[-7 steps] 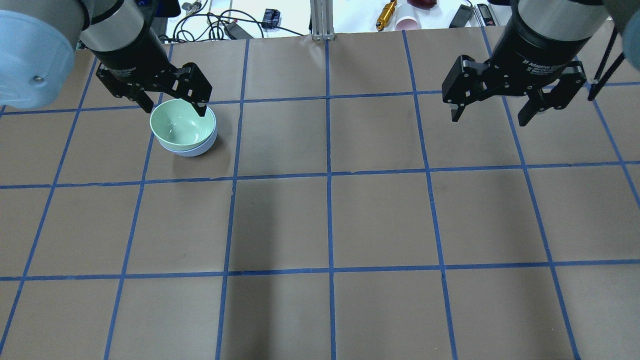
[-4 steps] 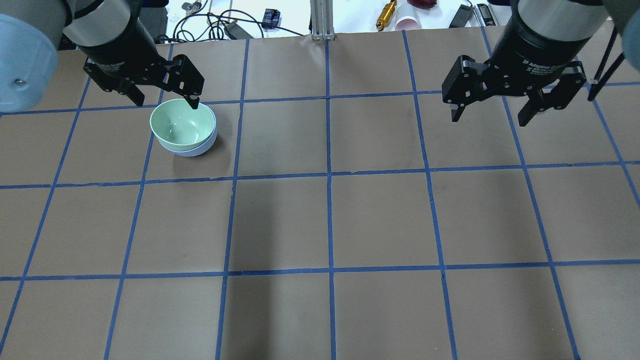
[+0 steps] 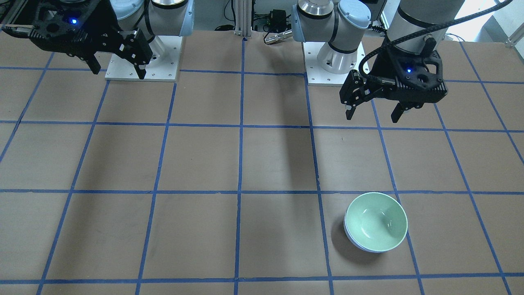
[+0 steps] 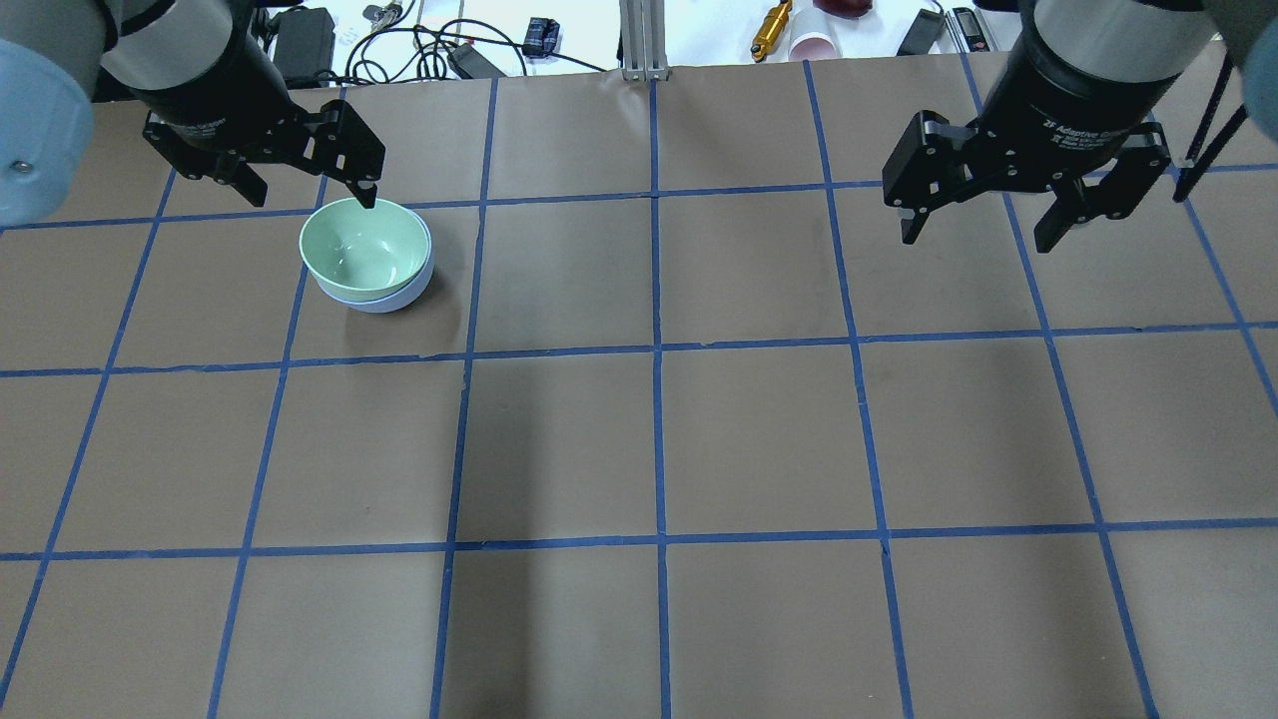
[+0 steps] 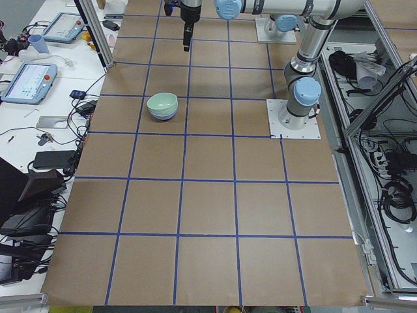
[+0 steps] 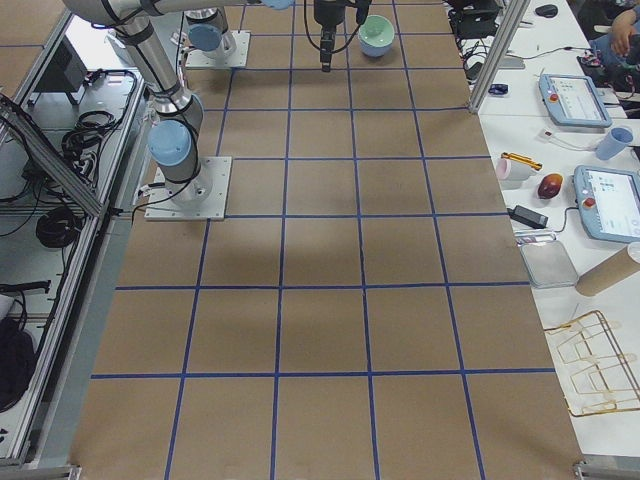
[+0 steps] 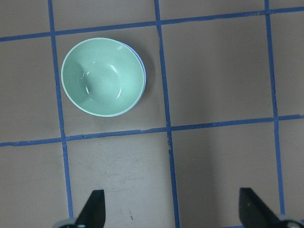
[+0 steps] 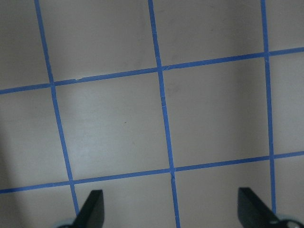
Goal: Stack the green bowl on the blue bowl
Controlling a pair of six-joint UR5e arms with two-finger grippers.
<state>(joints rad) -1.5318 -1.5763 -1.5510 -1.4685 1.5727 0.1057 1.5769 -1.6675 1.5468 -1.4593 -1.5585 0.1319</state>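
Note:
The green bowl (image 4: 364,248) sits nested inside the blue bowl (image 4: 387,303), on the table's left side. Only a thin strip of the blue bowl shows under the green rim. The stack also shows in the front-facing view, green bowl (image 3: 376,221) over blue bowl (image 3: 351,241), and in the left wrist view (image 7: 102,78). My left gripper (image 4: 314,198) is open and empty. It hangs high above the table, apart from the bowls. My right gripper (image 4: 974,240) is open and empty above the table's right side, far from the bowls.
Beyond the table's far edge lie cables (image 4: 429,50), a pink cup (image 4: 814,45) and a yellow tool (image 4: 772,28). An aluminium post (image 4: 644,40) stands at the far middle. The arms' base plates (image 3: 141,61) sit at the robot's side of the table.
My left gripper has risen and drawn back from the green bowl's rim, moving toward the far left. The bowls stay nested and still. The right arm has not moved.

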